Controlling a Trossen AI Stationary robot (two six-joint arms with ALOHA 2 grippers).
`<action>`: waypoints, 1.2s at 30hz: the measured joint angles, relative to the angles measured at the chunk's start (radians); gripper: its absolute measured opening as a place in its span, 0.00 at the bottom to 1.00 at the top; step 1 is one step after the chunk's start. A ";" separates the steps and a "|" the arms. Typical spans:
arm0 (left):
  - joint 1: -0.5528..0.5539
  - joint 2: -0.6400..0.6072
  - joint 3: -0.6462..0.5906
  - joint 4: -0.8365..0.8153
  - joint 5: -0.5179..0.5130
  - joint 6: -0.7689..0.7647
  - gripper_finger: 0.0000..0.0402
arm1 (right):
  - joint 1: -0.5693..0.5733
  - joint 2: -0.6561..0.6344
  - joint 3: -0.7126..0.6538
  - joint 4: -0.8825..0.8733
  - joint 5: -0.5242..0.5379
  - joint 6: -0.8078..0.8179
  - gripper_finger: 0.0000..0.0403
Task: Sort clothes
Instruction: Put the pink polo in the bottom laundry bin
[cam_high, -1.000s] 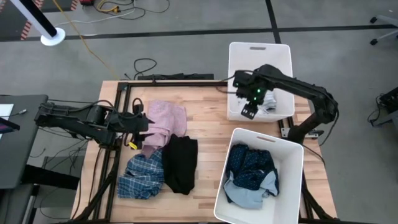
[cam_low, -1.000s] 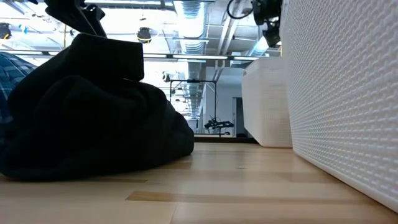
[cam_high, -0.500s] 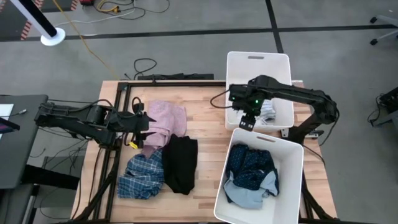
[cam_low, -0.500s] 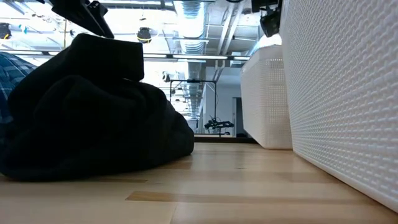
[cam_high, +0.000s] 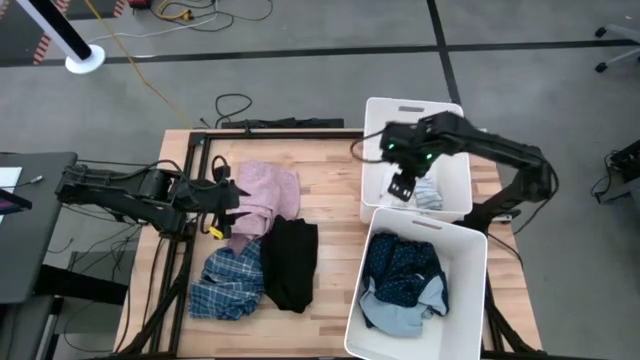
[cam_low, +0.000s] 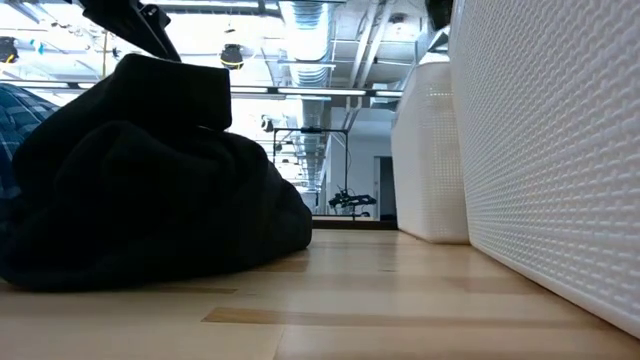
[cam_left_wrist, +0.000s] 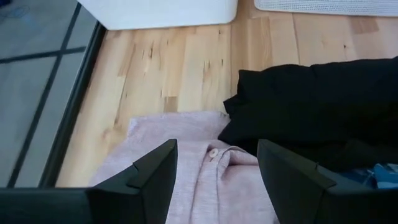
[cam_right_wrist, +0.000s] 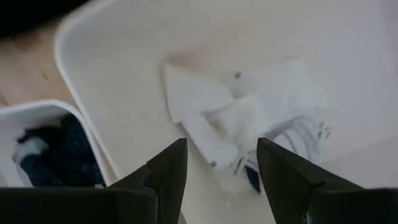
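The right hand (cam_high: 403, 186) hung over the far white bin (cam_high: 452, 110), its fingers apart and holding nothing, with small white and striped socks (cam_right_wrist: 249, 140) lying loose on the bin floor beneath it. The near bin (cam_high: 465, 240) held the navy patterned garment (cam_high: 400, 265) over a pale blue piece. Across the tabletop (cam_high: 330, 180), the left hand (cam_left_wrist: 214, 177) hovered well above the pink garment (cam_high: 265, 195), fingers spread and empty, with the black garment (cam_high: 292, 262) just beside the pink one and the blue plaid shirt (cam_high: 228, 282) near the front edge.

The main risk lay in the pile on the left. The pink, black and plaid pieces touched or overlapped, so a grasp on the pink fabric could likely drag a neighbour along and carry two kinds into one bin. A shallow pinch on a single fold might also slip free in the air and drop the piece short of the bins. On the other side, the right arm hung over the far bin; dipping in at a slant could catch the rim and shove or tip the light plastic bin.
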 joint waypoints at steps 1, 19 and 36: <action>0.000 0.000 0.000 -0.006 0.003 -0.016 0.54 | -0.002 -0.011 0.019 -0.001 0.003 0.002 0.51; -0.046 0.057 -0.099 -0.031 0.389 -0.143 0.54 | 0.330 -0.074 0.087 0.355 0.004 -0.083 0.51; 0.071 0.161 -0.135 -0.008 -0.194 -0.365 0.75 | 0.414 0.143 0.087 0.454 0.004 -0.170 0.51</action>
